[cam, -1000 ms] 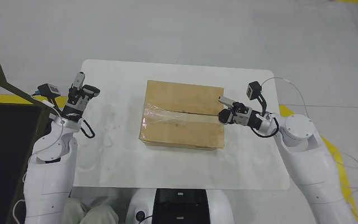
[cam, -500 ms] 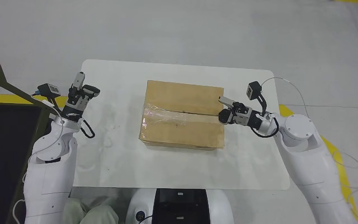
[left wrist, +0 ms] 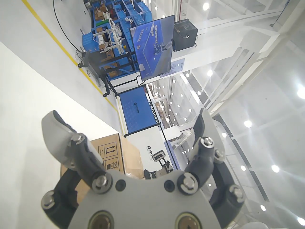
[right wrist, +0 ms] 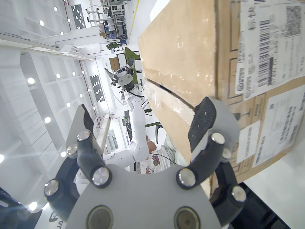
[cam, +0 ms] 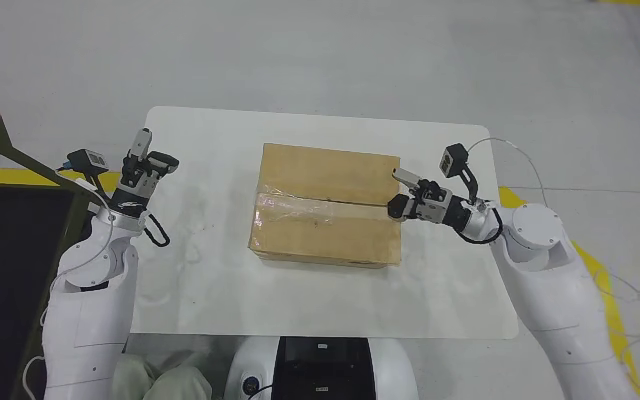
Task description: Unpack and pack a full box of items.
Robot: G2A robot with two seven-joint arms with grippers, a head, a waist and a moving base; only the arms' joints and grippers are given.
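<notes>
A brown cardboard box (cam: 325,203) sits in the middle of the white table (cam: 200,285), its top flaps closed and taped along the centre seam. My right gripper (cam: 396,190) is open at the box's right end, level with the seam. In the right wrist view one finger pad (right wrist: 202,120) lies against the top corner of the box (right wrist: 185,36), and the other is out in free air. My left gripper (cam: 153,150) is open and holds nothing, raised over the table's left part, well apart from the box (left wrist: 119,153).
White paper labels (right wrist: 269,48) cover the box's right end face. A black panel stands by the table on the left. Bare table surface lies on all sides of the box.
My right gripper has shifted very slightly along the box's right end. The left arm and the box have not moved.
</notes>
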